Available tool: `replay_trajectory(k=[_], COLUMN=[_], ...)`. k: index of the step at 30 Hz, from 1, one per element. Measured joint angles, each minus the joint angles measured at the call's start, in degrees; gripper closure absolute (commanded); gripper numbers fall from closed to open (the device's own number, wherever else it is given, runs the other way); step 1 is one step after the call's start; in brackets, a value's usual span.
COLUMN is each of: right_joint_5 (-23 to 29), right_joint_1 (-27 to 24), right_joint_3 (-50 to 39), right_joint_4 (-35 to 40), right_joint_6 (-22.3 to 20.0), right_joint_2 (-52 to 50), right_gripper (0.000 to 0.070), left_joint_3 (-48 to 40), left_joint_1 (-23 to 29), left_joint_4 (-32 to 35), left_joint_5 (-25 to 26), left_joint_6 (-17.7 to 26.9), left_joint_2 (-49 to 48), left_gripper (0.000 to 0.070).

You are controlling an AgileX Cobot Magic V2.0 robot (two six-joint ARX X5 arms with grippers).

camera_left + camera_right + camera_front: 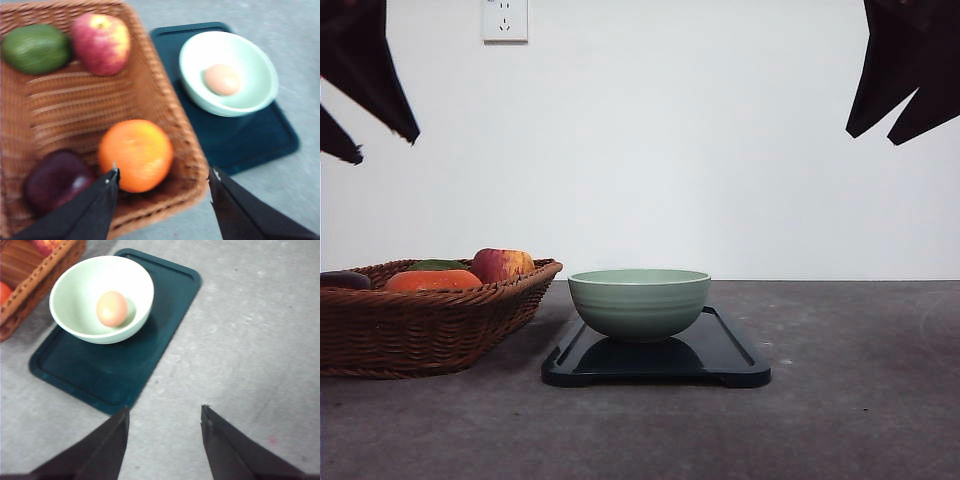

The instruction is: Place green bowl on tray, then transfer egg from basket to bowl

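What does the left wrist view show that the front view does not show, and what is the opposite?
Left wrist view alone: the egg lying inside the green bowl, and the basket's floor with an orange and a dark purple fruit. Front view alone: the wall outlet, the right pincer raised high, and the bowl's ridged outside wall. Both share the basket, the red apple, the green fruit, the bowl standing on the tray, and the open left pincer.

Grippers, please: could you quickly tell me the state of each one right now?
Left gripper: open, holding nothing, above the basket.
Right gripper: open, holding nothing, above bare table beside the tray.
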Motion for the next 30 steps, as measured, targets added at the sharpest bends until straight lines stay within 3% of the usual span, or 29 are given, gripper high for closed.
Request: replay_trajectory(k=[3, 4, 5, 6, 7, 25, 30], right_joint_5=[-2.3, -2.7, -2.9, -2.9, -2.9, -4.0, -4.0], right_joint_1=[0.0, 0.0, 0.0, 0.0, 0.0, 0.0, 0.0], right_joint_3=[0.0, 0.0, 0.0, 0.0, 0.0, 0.0, 0.0], right_joint_4=[-0.8, -1.0, -1.2, -1.2, -1.2, 0.3, 0.3], right_joint_6=[0.0, 0.0, 0.0, 0.1, 0.1, 0.1, 0.1], right_joint_2=[0.0, 0.0, 0.0, 0.0, 0.0, 0.0, 0.0], right_gripper=[0.0422, 0.0461, 0.0534, 0.0652, 0.0693, 0.0684, 0.0684], left_joint_3=[0.0, 0.0, 0.0, 0.0, 0.0, 0.0, -2.8], left_joint_1=[0.3, 0.3, 0.3, 0.3, 0.3, 0.3, 4.1], left_joint_4=[-0.1, -0.1, -0.1, -0.1, -0.1, 0.0, 4.1], left_joint_5=[0.0, 0.0, 0.0, 0.0, 0.0, 0.1, 0.1], left_joint_6=[-0.4, -0.6, -0.6, -0.6, -0.7, -0.8, 2.3], left_joint_2=[0.1, 0.1, 0.1, 0.1, 0.1, -0.4, -5.9], left_gripper=[0.0353, 0.0404, 0.0495, 0.0641, 0.0700, 0.0700, 0.0700])
